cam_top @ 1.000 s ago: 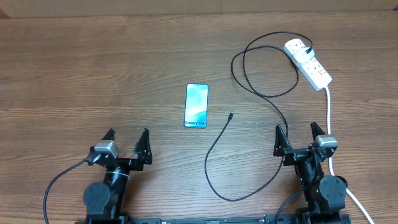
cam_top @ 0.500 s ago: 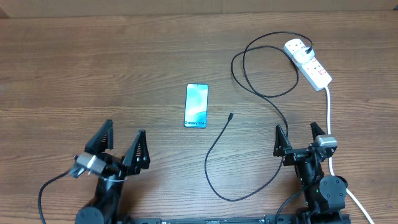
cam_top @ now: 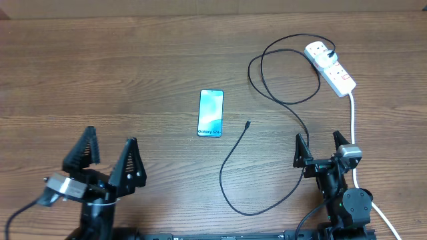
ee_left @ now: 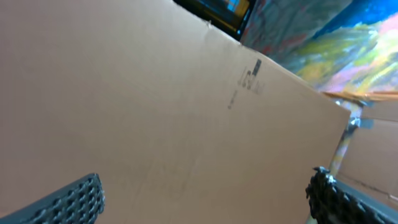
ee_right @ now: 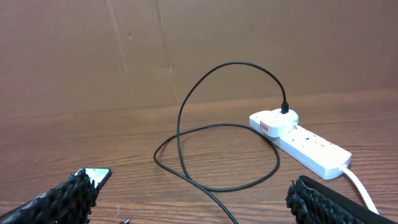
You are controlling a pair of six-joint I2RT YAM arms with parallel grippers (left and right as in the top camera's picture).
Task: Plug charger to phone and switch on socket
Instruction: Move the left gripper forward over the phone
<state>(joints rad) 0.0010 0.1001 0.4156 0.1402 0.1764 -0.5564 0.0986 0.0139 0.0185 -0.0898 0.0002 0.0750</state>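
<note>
The phone [cam_top: 211, 113] lies flat mid-table, its light-blue screen up; one corner shows in the right wrist view [ee_right: 98, 175]. The charger cable [cam_top: 275, 100] loops from its plug in the socket [cam_top: 331, 67] at the far right down to a tiny connector [cam_top: 247, 124] lying right of the phone. The right wrist view shows the cable [ee_right: 214, 134] and the socket [ee_right: 305, 143]. My left gripper [cam_top: 109, 159] is open and empty at the near left, its camera tilted up at a cardboard wall [ee_left: 155, 106]. My right gripper [cam_top: 319, 144] is open and empty at the near right.
The socket's thick white cord [cam_top: 353, 127] runs down the right side past my right arm. A brown cardboard wall [ee_right: 186, 43] stands behind the table. The wooden table [cam_top: 100, 73] stretches left of the phone.
My left arm has swung left and upward, its gripper still open. The right arm, phone, cable and socket have not moved.
</note>
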